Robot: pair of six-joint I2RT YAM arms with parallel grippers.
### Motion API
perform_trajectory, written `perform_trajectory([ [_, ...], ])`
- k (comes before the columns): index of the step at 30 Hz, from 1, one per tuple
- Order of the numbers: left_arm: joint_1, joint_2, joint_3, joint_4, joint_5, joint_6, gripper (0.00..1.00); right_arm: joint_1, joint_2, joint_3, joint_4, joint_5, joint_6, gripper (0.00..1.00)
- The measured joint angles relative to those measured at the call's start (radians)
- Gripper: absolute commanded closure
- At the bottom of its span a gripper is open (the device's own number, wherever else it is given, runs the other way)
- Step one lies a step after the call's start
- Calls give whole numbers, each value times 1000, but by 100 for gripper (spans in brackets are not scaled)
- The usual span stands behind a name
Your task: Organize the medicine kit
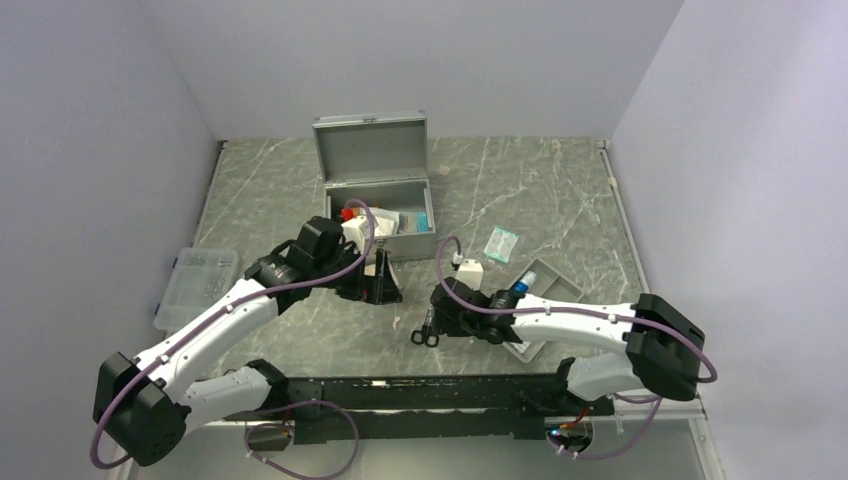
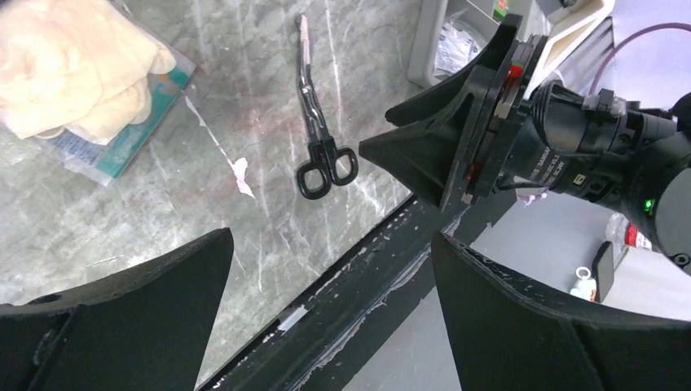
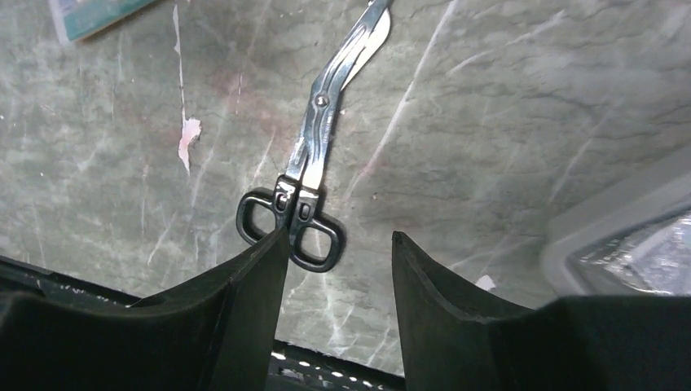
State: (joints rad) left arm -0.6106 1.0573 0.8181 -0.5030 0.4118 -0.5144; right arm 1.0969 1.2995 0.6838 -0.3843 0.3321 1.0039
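Observation:
The medicine kit (image 1: 384,215) stands open at the back middle, its lid (image 1: 370,150) upright, with small items inside. Black-handled scissors (image 3: 314,155) lie closed on the marble table; they also show in the left wrist view (image 2: 319,122), and their handles show in the top view (image 1: 425,337). My right gripper (image 3: 338,240) is open and empty, low over the table, its left fingertip at the scissors' handles. My left gripper (image 2: 330,244) is open and empty, in front of the kit (image 1: 384,285).
A packet of pale gloves (image 2: 81,73) lies by the left gripper. A clear plastic box (image 1: 195,285) sits at the left edge. A grey divided tray (image 1: 548,290), a blue-capped bottle (image 1: 522,282) and a teal packet (image 1: 502,243) lie on the right.

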Motion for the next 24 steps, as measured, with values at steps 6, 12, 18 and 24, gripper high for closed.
perform_trajectory([
  [6,0,-47,-1,-42,-64,2,1,27,85,4,32,-43,22,49],
  [12,2,-148,-1,-86,-125,10,1,63,137,18,23,-54,64,55],
  [18,9,-188,-10,-105,-138,24,1,77,167,43,-12,-51,125,65],
  [24,12,-198,-55,-107,-133,24,1,85,214,89,-47,-42,190,74],
])
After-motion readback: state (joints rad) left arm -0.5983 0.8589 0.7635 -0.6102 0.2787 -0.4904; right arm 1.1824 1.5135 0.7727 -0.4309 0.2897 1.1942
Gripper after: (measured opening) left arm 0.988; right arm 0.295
